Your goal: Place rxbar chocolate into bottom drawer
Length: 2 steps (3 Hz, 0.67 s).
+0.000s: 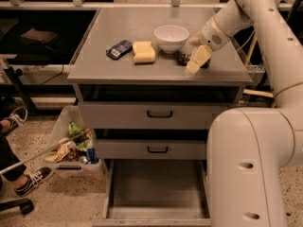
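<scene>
The rxbar chocolate (183,57) lies on the grey cabinet top (94,60), just right of the white bowl, and my gripper mostly covers it; only its dark ends show. My gripper (196,61) hangs from the white arm at the right and points down onto the bar near the cabinet top's front right. The bottom drawer (156,188) is pulled out wide open at the foot of the cabinet, and its flat grey inside holds nothing.
A white bowl (171,37), a yellow sponge block (143,51) and a dark blue packet (119,48) lie on the top. The two upper drawers (159,114) are shut. My arm's thick white body (251,164) fills the lower right. A bin of litter (75,145) and someone's shoes (33,178) are left.
</scene>
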### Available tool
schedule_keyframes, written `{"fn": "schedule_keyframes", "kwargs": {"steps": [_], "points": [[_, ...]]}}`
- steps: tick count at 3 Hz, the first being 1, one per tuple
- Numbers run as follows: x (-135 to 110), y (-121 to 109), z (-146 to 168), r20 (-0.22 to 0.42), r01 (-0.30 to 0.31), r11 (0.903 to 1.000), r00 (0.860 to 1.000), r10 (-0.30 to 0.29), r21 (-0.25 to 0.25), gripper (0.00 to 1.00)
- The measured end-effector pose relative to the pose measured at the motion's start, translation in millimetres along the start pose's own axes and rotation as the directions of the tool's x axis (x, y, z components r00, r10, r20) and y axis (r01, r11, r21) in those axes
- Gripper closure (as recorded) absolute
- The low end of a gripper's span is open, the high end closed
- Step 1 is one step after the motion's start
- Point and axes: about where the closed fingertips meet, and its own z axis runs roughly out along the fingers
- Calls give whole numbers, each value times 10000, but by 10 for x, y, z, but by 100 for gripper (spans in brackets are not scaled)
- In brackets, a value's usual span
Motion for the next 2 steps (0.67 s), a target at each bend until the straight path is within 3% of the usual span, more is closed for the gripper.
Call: {"fn": "schedule_keyframes", "kwargs": {"steps": [1, 2], "points": [[-11, -59, 32, 10, -8, 9999, 10000, 8, 171, 0], [139, -257, -168, -121, -630, 9897, 9978, 651, 1286, 0]]}}
